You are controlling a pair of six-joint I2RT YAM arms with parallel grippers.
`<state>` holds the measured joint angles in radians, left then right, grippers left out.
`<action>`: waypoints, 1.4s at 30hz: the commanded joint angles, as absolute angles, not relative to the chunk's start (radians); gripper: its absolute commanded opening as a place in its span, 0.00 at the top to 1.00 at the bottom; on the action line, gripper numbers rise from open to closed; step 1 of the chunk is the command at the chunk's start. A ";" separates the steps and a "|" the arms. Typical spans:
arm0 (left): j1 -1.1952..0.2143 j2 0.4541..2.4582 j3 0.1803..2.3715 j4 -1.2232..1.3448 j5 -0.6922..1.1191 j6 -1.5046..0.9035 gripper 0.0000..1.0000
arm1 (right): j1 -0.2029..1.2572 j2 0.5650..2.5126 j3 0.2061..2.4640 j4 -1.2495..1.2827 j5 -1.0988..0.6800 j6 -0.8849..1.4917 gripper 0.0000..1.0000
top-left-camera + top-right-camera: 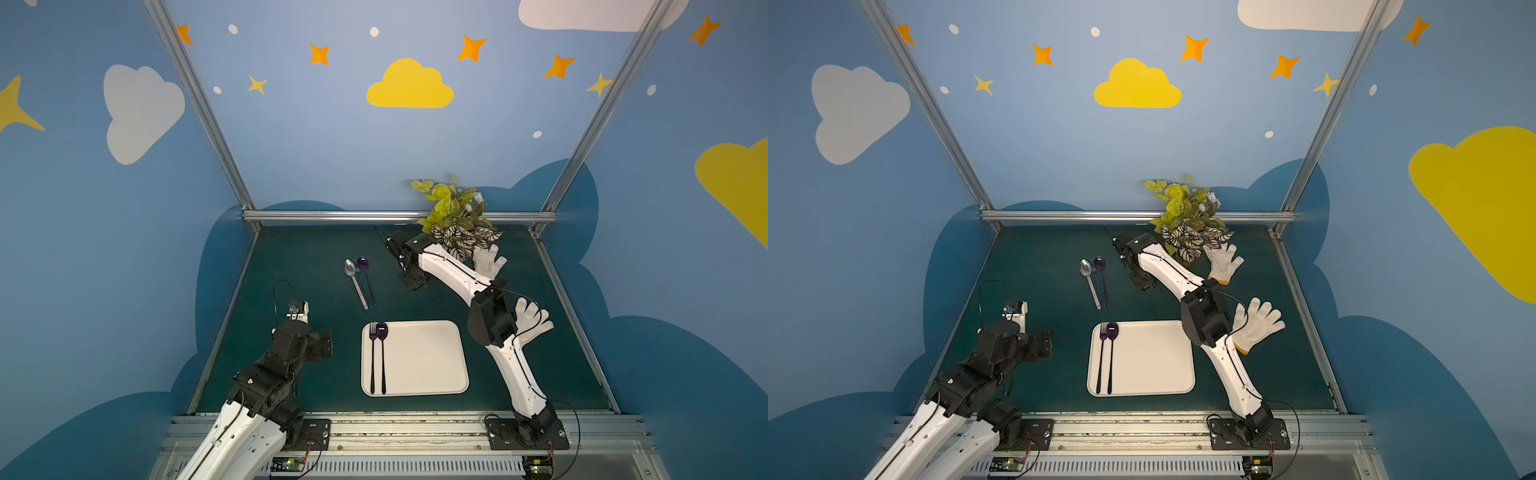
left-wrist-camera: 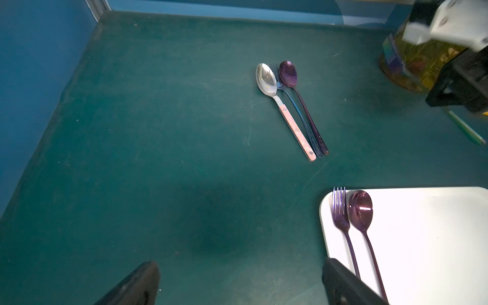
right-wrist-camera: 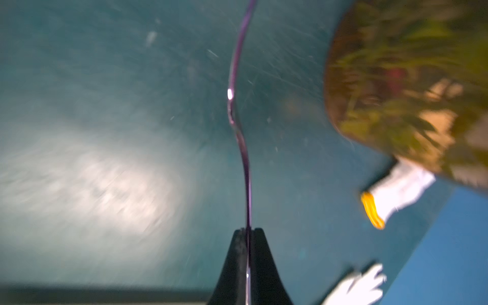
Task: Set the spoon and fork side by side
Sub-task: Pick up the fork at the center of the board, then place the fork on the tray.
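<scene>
blue walls (image 1: 332,145) painted with clouds and stars are enclosing a dark green tabletop (image 1: 299,257). right gripper (image 3: 248,232), far on the tabletop just beside the potted plant (image 1: 453,224), is clamping its jaws on a thin purple utensil (image 3: 239,137); the right wrist view is showing it edge-on and blurred, so fork or spoon cannot be told. left gripper (image 2: 240,261) is hovering with jaws spread wide and empty, near the left edge of the tray (image 1: 428,361).

step in hand, as judged: carrying the held piece to a partner and laying it parallel. doing this well is calling for a level carry, since the grip appears to be sitting toward one end of a long, slippery handle; lowering until the piece is lying flat before the jaws are parting; and lining head with head, handle with handle, close beside the partner without riding over it. the arm is also needing clearance from the plant.

tray contents: a purple fork (image 2: 341,219) and a purple spoon (image 2: 360,208), lying side by side along its left edge, heads far; the rest of the tray is bare. beyond the tray, on the tabletop, a pink-handled silver spoon (image 2: 284,108), a blue fork (image 2: 292,105) and a second purple spoon (image 2: 288,75) are lying close together.
</scene>
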<state>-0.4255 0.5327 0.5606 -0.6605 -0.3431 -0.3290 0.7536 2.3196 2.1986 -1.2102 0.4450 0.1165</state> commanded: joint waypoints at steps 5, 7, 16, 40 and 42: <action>-0.420 0.527 0.601 -0.679 -0.231 -0.297 0.00 | 0.903 2.094 1.990 -1.361 0.414 0.661 1.00; -0.420 0.526 0.601 -0.680 -0.212 -0.303 0.00 | 0.962 2.088 1.947 -1.365 0.381 0.751 1.00; -0.422 0.538 0.607 -0.674 -0.181 -0.290 0.00 | 1.166 2.162 1.903 -1.388 0.348 1.059 1.00; -0.450 0.475 0.591 -0.656 -0.194 -0.287 0.00 | 1.197 2.282 1.855 -1.360 0.273 1.103 1.00; -0.452 0.473 0.591 -0.658 -0.198 -0.288 0.00 | 1.197 2.291 1.854 -1.355 0.263 1.097 1.00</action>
<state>-0.4480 0.4820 0.5758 -0.6651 -0.1833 -0.2951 1.2022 2.2673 1.8549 -1.3495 0.2783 1.0950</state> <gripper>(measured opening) 1.000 0.049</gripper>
